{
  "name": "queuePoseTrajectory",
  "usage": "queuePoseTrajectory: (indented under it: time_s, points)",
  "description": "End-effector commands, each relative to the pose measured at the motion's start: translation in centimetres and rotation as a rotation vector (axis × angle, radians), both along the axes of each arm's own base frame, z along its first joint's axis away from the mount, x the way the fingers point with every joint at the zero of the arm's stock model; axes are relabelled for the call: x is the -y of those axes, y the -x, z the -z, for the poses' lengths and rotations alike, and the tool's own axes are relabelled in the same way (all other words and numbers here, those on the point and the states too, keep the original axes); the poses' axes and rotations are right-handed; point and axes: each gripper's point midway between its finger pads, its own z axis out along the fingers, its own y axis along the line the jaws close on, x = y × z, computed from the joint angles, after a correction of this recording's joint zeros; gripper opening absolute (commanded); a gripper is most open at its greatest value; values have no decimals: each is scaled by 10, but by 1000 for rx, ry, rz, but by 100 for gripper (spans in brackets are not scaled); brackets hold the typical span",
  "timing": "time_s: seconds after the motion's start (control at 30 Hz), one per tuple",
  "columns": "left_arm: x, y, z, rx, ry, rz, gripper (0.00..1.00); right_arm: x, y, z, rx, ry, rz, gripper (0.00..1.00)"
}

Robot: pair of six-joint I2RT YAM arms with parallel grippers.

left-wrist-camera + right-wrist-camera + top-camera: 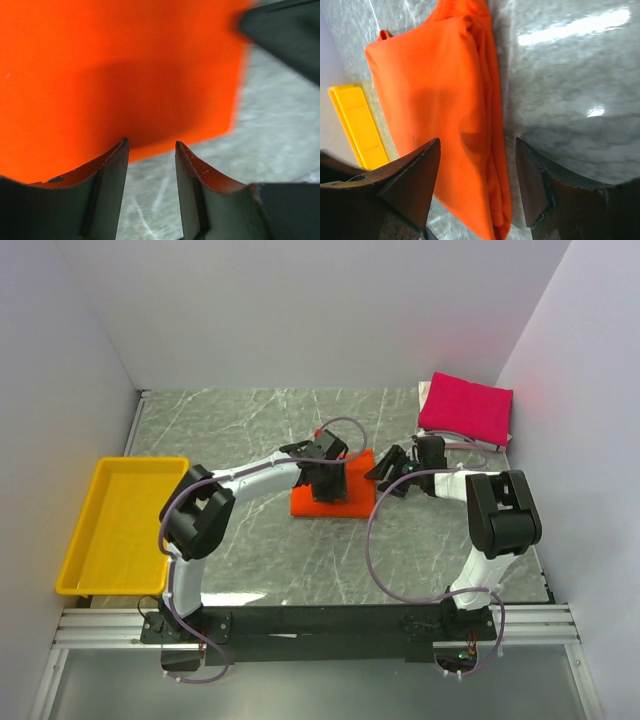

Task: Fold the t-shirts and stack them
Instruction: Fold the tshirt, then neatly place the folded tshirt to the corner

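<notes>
Worktop (250, 570) of grey marbled pattern is enclosed by pale walls on the left, far and right sides. A yellow tray (115, 530) is set at the left edge, toward the near left corner, and nothing is seen lying in it. Two arms are mounted at the near edge: the left arm (195, 525) is bent toward the middle, and the right arm (500, 515) is bent inward from the right edge.

The magenta-pink t-shirt (466, 408) is laid folded in the far right corner, well apart from both grippers. The orange t-shirt (355, 502) is laid as a folded rectangle near the middle of the worktop, well apart from the tray and from the magenta-pink one. In the right wrist view its layered folded edge is seen running along bare marble.

The left gripper (151, 145) is held over the orange t-shirt with its jaws parted; the cloth edge is seen between the fingertips, with bare worktop nearer the gripper, but nothing is gripped. The right gripper (476, 142) is placed just beside the right edge of the orange t-shirt with its jaws spread wide; the cloth edge is seen below the gap, and no cloth is pinched between the fingers.
</notes>
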Motion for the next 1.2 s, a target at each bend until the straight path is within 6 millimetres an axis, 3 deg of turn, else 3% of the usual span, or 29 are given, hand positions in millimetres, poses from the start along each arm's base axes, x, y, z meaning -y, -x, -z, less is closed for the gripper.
queuePoseTrajectory:
  time_s: [0.0, 0.43, 0.53, 0.57, 0.63, 0.67, 0.7, 0.73, 0.83, 0.93, 1.03, 1.07, 1.13, 1.17]
  points:
    - [-5, 1, 19, -34, -11, -32, 47, -2, 1, 18, -16, 51, 34, 68]
    - [-2, 1, 23, -52, -13, -32, 46, -31, 11, 44, -88, 136, 32, 64]
    - [-1, 0, 20, -51, -6, -32, 45, -34, 9, 44, -90, 162, 31, 51]
    - [0, -1, 17, -49, -2, -37, 45, -35, 4, 42, -80, 169, 30, 39]
    - [-6, -9, 6, -19, -5, -61, 45, -33, 5, 45, -105, 199, 34, 29]
    - [-7, -17, -4, 0, 5, -78, 45, -32, 0, 42, -96, 212, 37, 12]
    - [-12, -21, -11, 9, 4, -95, 45, -26, -3, 41, -94, 242, 60, 2]
    - [-24, -34, -26, 29, 27, -133, 45, -21, 0, 43, -117, 269, 66, 0]
    - [-52, -54, -58, 63, 67, -199, 45, -10, -8, 32, -111, 351, 85, 0]
    - [-80, -63, -84, 101, 80, -234, 46, 2, -29, 9, -74, 447, 106, 0]
    - [-103, -64, -101, 126, 102, -250, 46, 17, -33, 8, -125, 569, 97, 0]
    - [-110, -61, -97, 121, 93, -250, 46, 24, -49, -6, -88, 617, 126, 0]
    - [-123, -57, -99, 125, 101, -256, 46, 35, -54, -9, -101, 665, 139, 0]
    - [-128, -57, -100, 131, 101, -256, 46, 37, -66, -22, -66, 688, 142, 0]
